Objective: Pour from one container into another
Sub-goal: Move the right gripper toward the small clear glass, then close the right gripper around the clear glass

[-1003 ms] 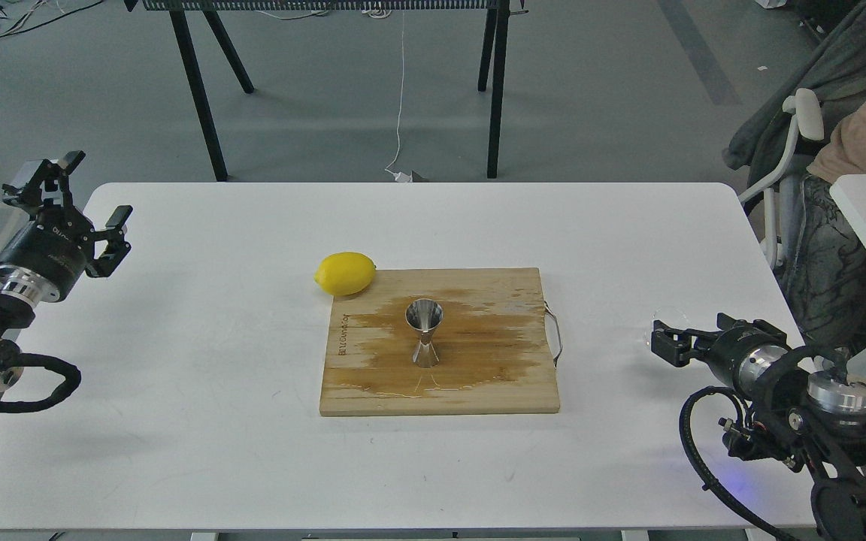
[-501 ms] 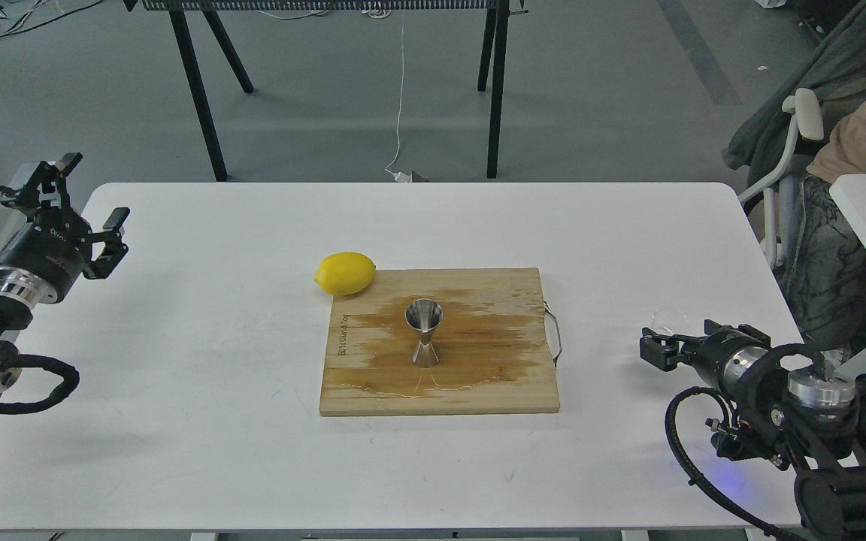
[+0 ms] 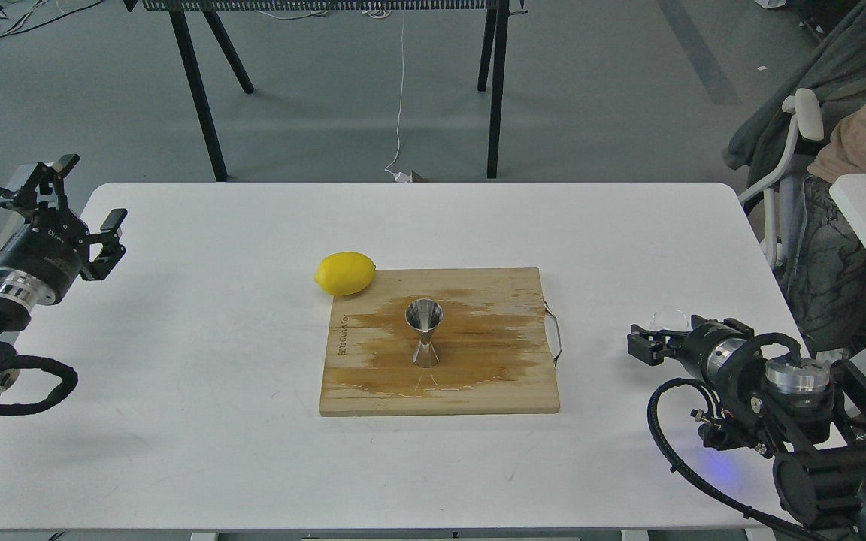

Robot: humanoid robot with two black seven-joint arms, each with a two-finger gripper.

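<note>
1. Presently, the jigger [image 3: 425, 333] stands upright on the wet cutting board [image 3: 478, 391] at mid worktop [image 3: 215, 421], mouth up, long axis vertical. A lemon [image 3: 345, 273] lies at the board's far-left corner, touching its edge.
2. Glass cup [image 3: 668, 318]: near the right edge of the worktop, only its clear rim visible, just beyond the right end effector [image 3: 640, 347]. Cannot tell whether the cup is gripped or merely stands behind the fingers.
3. Right end effector: low, pointing left toward the board, seen dark and nearly end-on; its fingers are apart.
4. Left end effector [image 3: 83, 207]: raised over the far-left corner of the worktop, fingers apart, holding nothing, well apart from both vessels.
5. Key relation, as judged: the jigger lies left of the cup with bare worktop between. The right arm is much the nearer to the cup, so the carry and tilt should fall to it, travelling leftward to the jigger's mouth.
</note>
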